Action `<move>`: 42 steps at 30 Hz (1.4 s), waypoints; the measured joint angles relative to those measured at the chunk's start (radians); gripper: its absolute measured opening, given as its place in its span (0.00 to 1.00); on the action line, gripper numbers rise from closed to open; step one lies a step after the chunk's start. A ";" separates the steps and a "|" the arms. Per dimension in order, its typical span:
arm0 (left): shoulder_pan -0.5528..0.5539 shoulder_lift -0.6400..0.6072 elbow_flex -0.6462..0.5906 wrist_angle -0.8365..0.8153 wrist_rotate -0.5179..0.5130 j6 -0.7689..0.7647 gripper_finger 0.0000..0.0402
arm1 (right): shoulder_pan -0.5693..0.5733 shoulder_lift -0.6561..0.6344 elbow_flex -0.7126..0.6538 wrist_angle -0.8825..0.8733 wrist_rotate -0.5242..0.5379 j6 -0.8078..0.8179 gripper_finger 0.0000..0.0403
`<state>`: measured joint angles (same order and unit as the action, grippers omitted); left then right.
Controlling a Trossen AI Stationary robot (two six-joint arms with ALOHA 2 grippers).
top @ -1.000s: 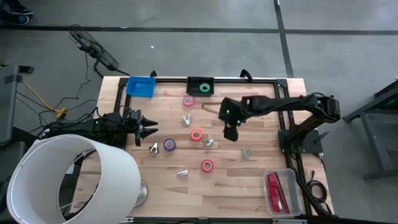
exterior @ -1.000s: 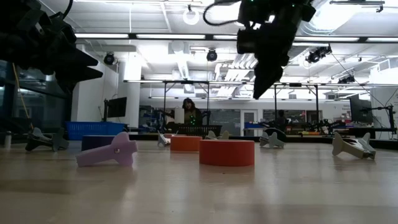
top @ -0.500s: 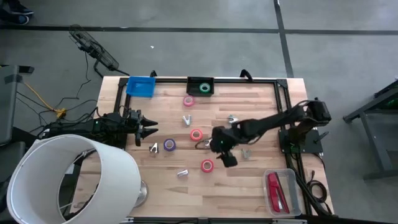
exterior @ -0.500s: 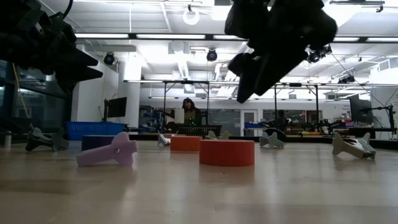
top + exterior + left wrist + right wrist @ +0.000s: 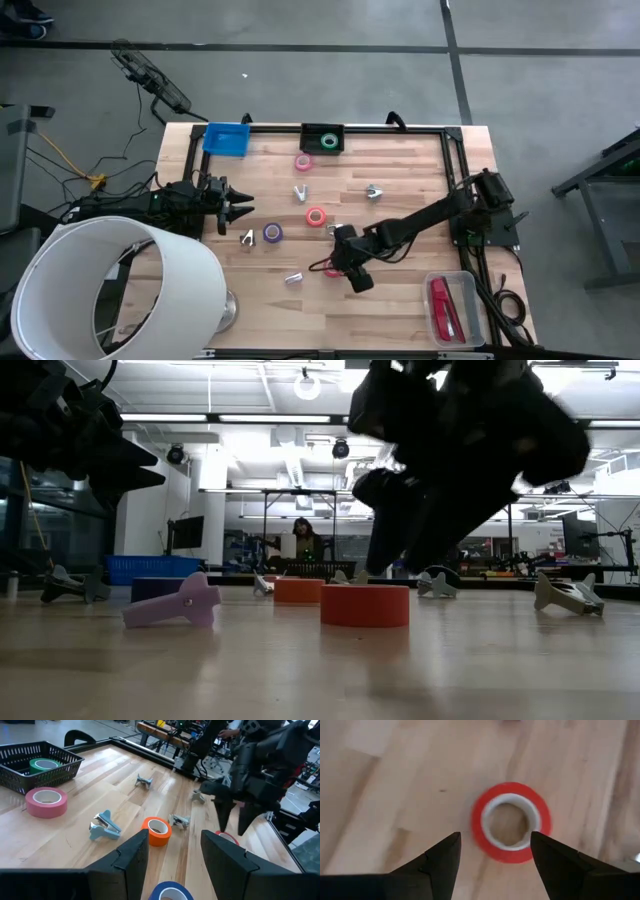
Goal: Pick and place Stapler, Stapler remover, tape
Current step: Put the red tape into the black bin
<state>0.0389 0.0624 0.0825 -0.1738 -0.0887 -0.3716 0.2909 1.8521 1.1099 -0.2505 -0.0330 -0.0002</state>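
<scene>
That red tape roll (image 5: 511, 821) under your right gripper (image 5: 495, 851) looks light, stiff and slidey, so with jaws spread and empty, I'd pinch across its rim.

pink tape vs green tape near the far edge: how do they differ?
Colour: the pink tape is pink, the green tape is green.
Place: the pink tape lies on the bare table; the green tape sits inside the black basket.
Exposure: the pink tape shows whole; the green tape is partly hidden by the basket's mesh wall.
Shared: both are ring-shaped rolls lying flat with white cores, close together at the table's far edge.
</scene>
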 joint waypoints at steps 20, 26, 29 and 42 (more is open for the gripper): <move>0.000 0.000 0.000 0.000 0.000 0.000 0.44 | 0.052 0.015 0.002 0.039 0.050 0.021 0.57; 0.000 0.000 0.000 0.000 0.000 0.000 0.44 | 0.057 0.015 0.002 0.039 0.051 0.021 0.57; 0.000 0.000 0.000 0.000 0.000 0.000 0.44 | 0.060 0.015 0.002 0.039 0.054 0.020 0.57; 0.000 0.000 0.000 0.000 0.000 0.000 0.44 | 0.056 0.086 0.068 0.045 0.079 0.065 0.57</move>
<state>0.0391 0.0624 0.0826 -0.1738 -0.0891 -0.3714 0.3473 1.9377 1.1778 -0.2056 0.0459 0.0651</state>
